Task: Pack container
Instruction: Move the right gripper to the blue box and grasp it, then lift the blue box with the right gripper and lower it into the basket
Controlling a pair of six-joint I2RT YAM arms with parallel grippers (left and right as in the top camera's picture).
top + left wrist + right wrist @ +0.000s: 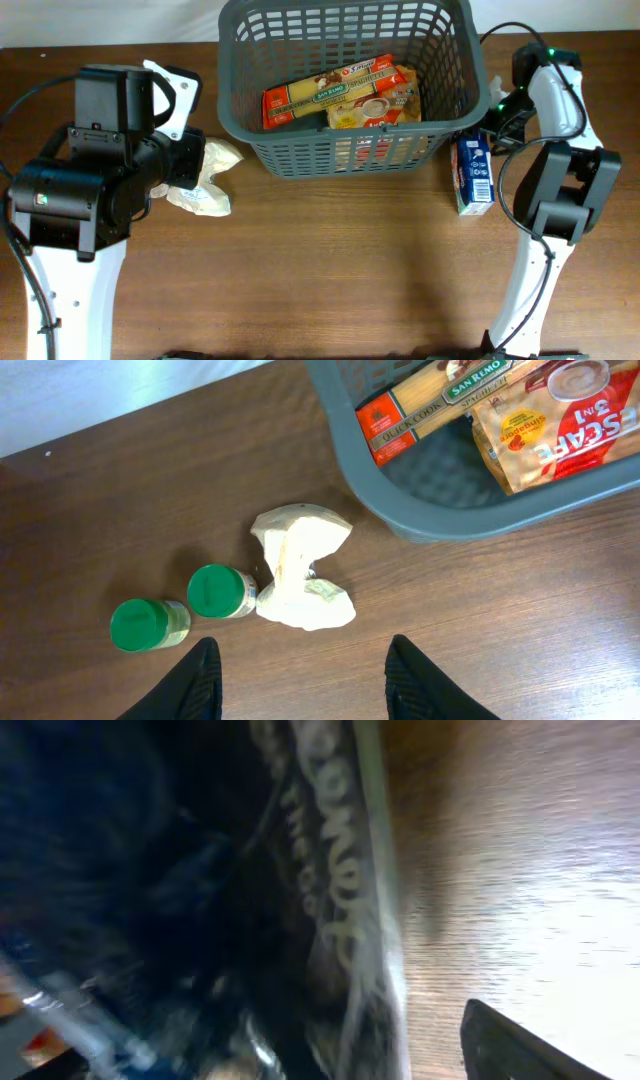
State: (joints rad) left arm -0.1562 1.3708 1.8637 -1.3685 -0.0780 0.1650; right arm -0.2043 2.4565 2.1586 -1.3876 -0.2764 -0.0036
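Note:
The container [345,140] is a dark grey slotted basket at the back middle, and its rim [430,520] shows in the left wrist view. A pasta box [325,95] and a coffee sachet bag [372,110] lie inside. My left gripper [305,678] hangs open over bare wood, short of a crumpled cream bag [300,565] and two green-lidded jars [222,592]. A blue carton [472,172] lies right of the basket. My right gripper [488,128] is low over its far end, open. The carton's blurred dark side [330,920] fills the right wrist view, clear of the one visible finger [520,1050].
The second jar [140,625] stands left of the first, both hidden under the left arm in the overhead view. The cream bag [205,175] lies left of the basket's front corner. The right arm's cables [505,35] loop near the basket's right rim.

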